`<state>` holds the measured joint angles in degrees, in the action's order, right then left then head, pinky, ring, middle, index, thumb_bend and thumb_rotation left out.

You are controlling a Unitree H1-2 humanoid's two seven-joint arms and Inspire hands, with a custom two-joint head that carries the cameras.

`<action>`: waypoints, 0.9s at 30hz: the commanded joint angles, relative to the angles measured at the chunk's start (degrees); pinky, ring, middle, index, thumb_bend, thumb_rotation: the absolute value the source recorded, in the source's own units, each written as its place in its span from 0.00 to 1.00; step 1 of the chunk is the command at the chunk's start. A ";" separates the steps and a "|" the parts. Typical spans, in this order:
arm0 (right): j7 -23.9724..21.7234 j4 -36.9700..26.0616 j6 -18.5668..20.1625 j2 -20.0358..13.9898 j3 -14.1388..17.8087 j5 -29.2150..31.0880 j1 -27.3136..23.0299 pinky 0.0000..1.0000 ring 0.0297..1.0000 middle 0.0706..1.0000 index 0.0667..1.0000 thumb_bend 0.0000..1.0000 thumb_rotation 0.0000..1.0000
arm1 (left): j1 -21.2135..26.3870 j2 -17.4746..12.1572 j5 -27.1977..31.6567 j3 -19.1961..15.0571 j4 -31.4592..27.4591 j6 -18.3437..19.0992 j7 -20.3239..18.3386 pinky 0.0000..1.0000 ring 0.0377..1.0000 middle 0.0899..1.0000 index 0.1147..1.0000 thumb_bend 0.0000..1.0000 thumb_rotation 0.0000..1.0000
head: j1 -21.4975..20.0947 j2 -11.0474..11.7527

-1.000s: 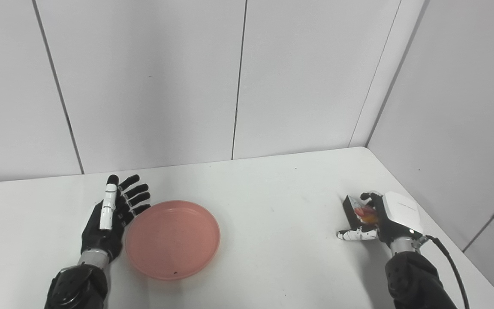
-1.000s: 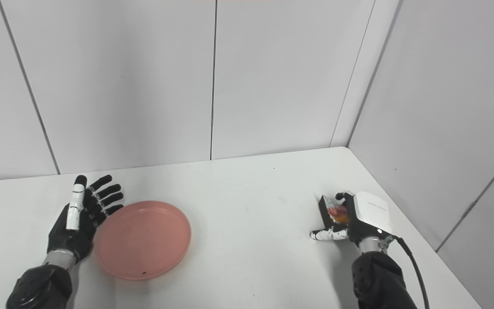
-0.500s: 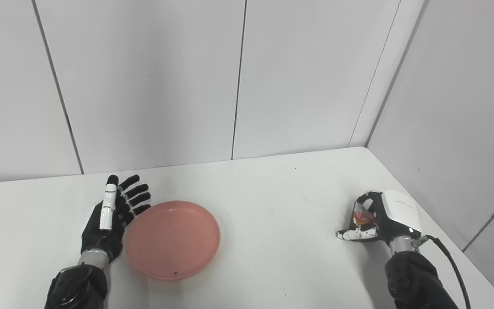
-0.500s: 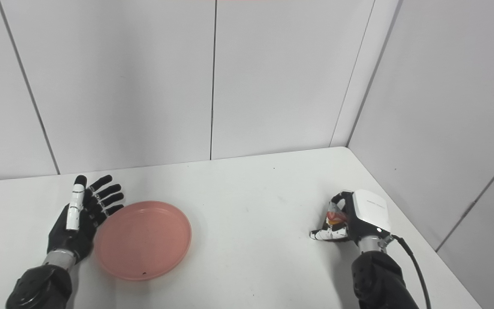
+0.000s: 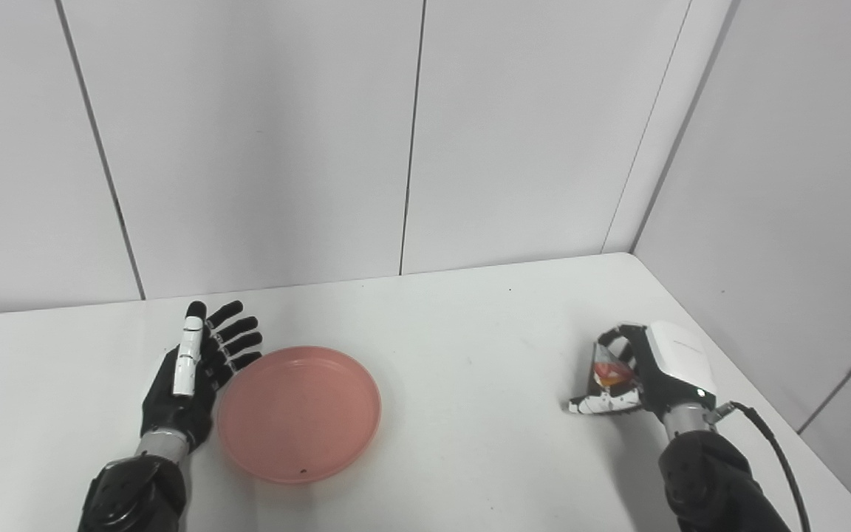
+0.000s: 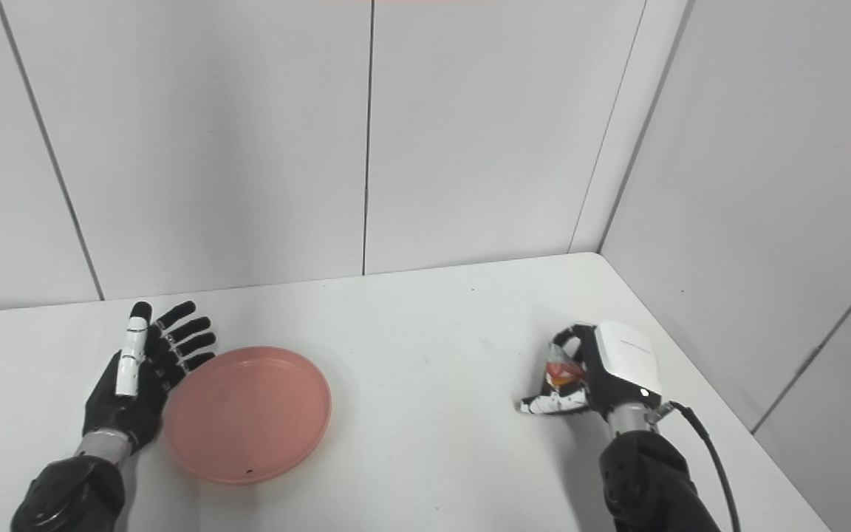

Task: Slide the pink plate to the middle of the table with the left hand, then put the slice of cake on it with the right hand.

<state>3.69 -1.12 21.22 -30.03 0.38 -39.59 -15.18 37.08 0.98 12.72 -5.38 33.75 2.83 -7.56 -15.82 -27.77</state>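
Your right hand [image 5: 643, 373] is curling around the slice of cake [image 5: 607, 369] near the table's right edge; treat it as soft and crushable, gripping lightly at its sides. Your left hand [image 5: 193, 377] is lying spread and empty, touching the pink plate [image 5: 298, 414] left of centre.

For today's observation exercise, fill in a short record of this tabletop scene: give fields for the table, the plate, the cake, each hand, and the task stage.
table: white table set in a corner of grey wall panels
plate: round pink plastic plate, nothing on it, left of the table's middle
cake: slice of cake with red and orange topping, inside the right hand
left hand: left hand open, fingers spread, beside the plate's left rim
right hand: right hand closed on the cake near the table's right edge
task stage: cake grasped, not yet on the plate
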 commanded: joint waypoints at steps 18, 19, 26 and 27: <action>-8.35 -18.72 -2.47 2.00 -3.73 -2.80 -10.67 0.18 0.23 0.31 0.55 0.85 0.17 | 0.24 2.65 -0.65 0.62 4.95 -0.90 1.19 0.64 0.68 0.69 0.73 0.65 0.90 | 8.32 1.14; -8.30 -17.71 -3.50 2.31 -4.11 -2.11 -11.19 0.18 0.23 0.31 0.55 0.85 0.17 | 0.42 2.85 -0.71 0.66 5.52 -1.26 1.17 0.64 0.68 0.69 0.72 0.64 0.90 | 10.02 1.39; -5.69 -6.42 -13.52 4.78 -7.97 0.62 -14.69 0.16 0.20 0.28 0.55 0.84 0.20 | 1.37 3.98 -1.22 1.17 8.22 -2.66 1.75 0.64 0.67 0.68 0.70 0.63 0.89 | 15.86 2.12; -5.82 -5.96 -14.13 5.44 -8.62 0.76 -15.10 0.16 0.20 0.27 0.55 0.83 0.20 | 1.47 4.05 -1.42 1.29 8.41 -2.77 1.91 0.64 0.67 0.68 0.69 0.63 0.89 | 16.32 2.16</action>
<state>-3.67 -5.92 11.21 -24.90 -8.00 -39.32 -27.05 39.68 4.51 12.26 -4.42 39.55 -1.42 -6.85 0.00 -25.58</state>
